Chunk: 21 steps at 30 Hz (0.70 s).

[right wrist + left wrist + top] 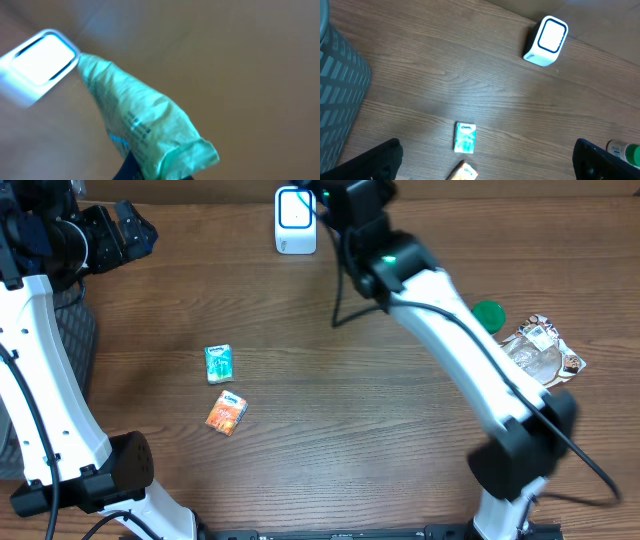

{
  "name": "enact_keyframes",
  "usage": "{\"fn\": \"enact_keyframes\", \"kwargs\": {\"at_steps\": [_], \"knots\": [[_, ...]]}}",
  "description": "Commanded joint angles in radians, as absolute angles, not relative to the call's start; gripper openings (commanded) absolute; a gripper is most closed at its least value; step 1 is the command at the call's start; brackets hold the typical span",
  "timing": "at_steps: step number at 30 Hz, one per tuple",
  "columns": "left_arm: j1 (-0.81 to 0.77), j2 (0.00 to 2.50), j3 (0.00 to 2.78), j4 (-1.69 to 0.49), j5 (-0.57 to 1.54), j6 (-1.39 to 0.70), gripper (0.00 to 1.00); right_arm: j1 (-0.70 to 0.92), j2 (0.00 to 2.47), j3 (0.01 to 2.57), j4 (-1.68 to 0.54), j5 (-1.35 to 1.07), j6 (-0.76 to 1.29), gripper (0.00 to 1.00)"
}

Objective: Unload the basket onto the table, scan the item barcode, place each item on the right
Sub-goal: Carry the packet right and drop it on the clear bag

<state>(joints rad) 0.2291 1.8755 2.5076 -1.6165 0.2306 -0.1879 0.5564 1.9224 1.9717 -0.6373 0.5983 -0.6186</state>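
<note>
My right gripper (325, 200) is shut on a light green packet (140, 120), gripping it at its crimped lower end. The packet's far tip points at the white scanner with a blue-rimmed window (40, 60) and lies close to it. From overhead the scanner (295, 220) stands at the table's far edge, and the gripper hovers just to its right. My left gripper (125, 235) stays open at the far left, high above the table; its fingers (375, 162) frame nothing. The left wrist view also catches the scanner (547, 41).
A teal packet (219, 363) and an orange packet (227, 413) lie left of centre. At the right sit a green-capped bottle (489, 313) and a clear wrapped pack (540, 350). A grey ribbed bin (340, 90) stands at the left edge.
</note>
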Motion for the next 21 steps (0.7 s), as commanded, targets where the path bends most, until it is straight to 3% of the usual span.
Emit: {"fn": "enact_keyframes", "kwargs": {"at_steps": [1, 3, 8, 13, 21], "knots": [[0.229, 1.864, 2.515, -1.615, 0.228, -0.198, 0.99, 0.551, 1.873, 1.975, -0.916, 0.462, -0.044, 0.04], [0.229, 1.864, 2.515, -1.615, 0.228, -0.198, 0.99, 0.522, 1.866, 1.975, -1.156, 0.271, 0.114, 0.04], [0.229, 1.864, 2.515, -1.615, 0.228, -0.198, 1.0, 0.392, 1.866, 1.975, -1.418, 0.031, 0.179, 0.04], [0.229, 1.864, 2.515, -1.615, 0.228, -0.198, 0.99, 0.161, 1.866, 1.975, -1.526, -0.115, 0.177, 0.04], [0.229, 1.864, 2.515, -1.615, 0.228, -0.198, 1.0, -0.186, 1.866, 1.919, -1.615, -0.102, 0.073, 0.08]]}}
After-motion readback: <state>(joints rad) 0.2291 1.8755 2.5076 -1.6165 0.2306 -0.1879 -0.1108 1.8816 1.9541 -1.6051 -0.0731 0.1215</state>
